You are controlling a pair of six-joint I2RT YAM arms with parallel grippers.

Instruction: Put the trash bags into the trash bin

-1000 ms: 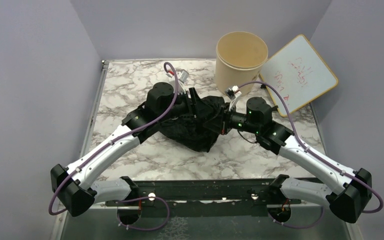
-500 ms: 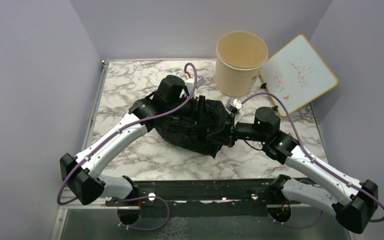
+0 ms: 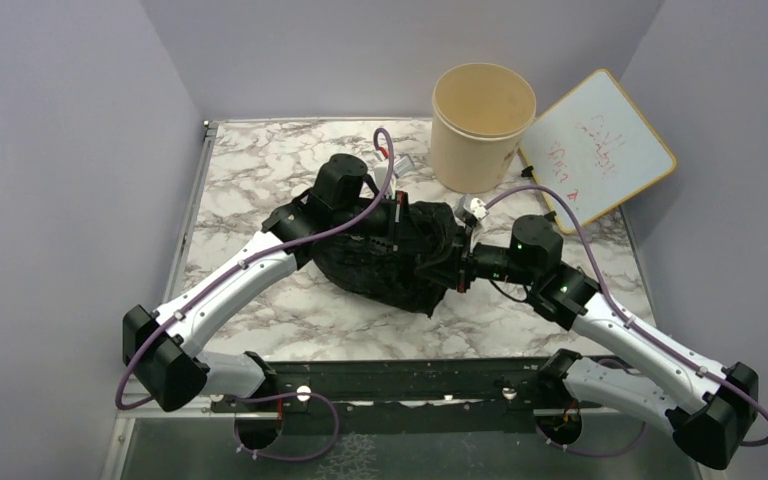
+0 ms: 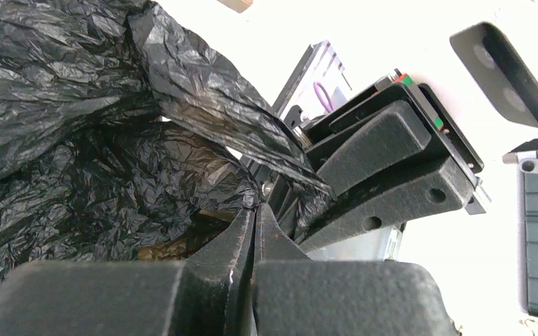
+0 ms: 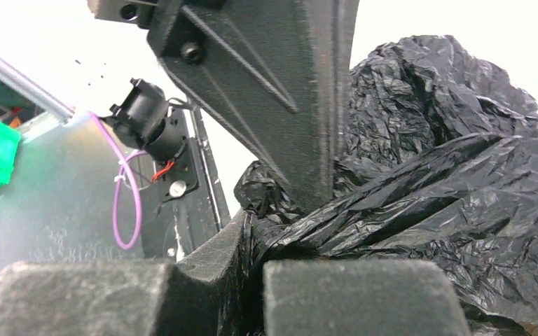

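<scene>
Black crinkled trash bag point(image 3: 390, 265) lies bunched on the marble table point(image 3: 260, 170), near the beige trash bin point(image 3: 480, 130) behind it. The right gripper point(image 3: 453, 268) pinches a fold at its right edge. The left gripper point(image 3: 397, 218), at its top edge, is closed; whether on plastic is unclear.

Top external camera sits high behind the arm bases, facing down and forward over the whole table point(image 3: 250, 190), far off. Each wrist camera looks out along its own fingers at very close range: left gripper point(image 4: 256, 210), right gripper point(image 5: 252, 220). All three share the trash bags point(image 3: 390, 270) between the grippers; each wrist view also catches the opposite gripper just beyond its own tips.
</scene>
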